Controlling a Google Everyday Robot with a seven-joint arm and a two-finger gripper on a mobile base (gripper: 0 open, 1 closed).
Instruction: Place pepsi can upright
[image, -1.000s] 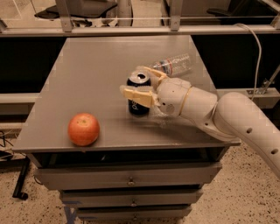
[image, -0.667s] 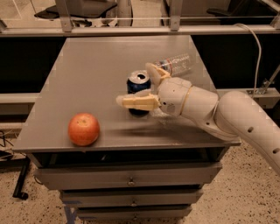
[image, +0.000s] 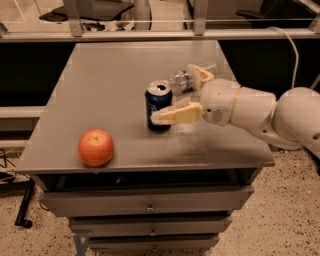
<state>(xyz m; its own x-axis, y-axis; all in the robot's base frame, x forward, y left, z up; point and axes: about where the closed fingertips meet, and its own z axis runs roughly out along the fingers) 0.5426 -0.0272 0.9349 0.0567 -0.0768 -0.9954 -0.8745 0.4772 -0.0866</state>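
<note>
The pepsi can (image: 158, 104), dark blue with a silver top, stands upright on the grey table (image: 100, 85), right of centre. My gripper (image: 175, 93) is just to the right of the can, with its jaws spread wide. The near finger (image: 176, 114) reaches in front of the can's lower right side, with its tip at the can. The far finger (image: 201, 74) sits behind and to the right, away from the can. The can is not clamped.
A clear plastic water bottle (image: 186, 80) lies on its side behind the gripper, near the table's right edge. A red apple (image: 95, 147) sits at the front left. Drawers (image: 145, 205) are under the tabletop. A rail and chairs stand behind the table.
The gripper was already mostly open at the can; its fingers have spread a little more and the hand has drawn back to the right. The can stays standing in the same spot.
</note>
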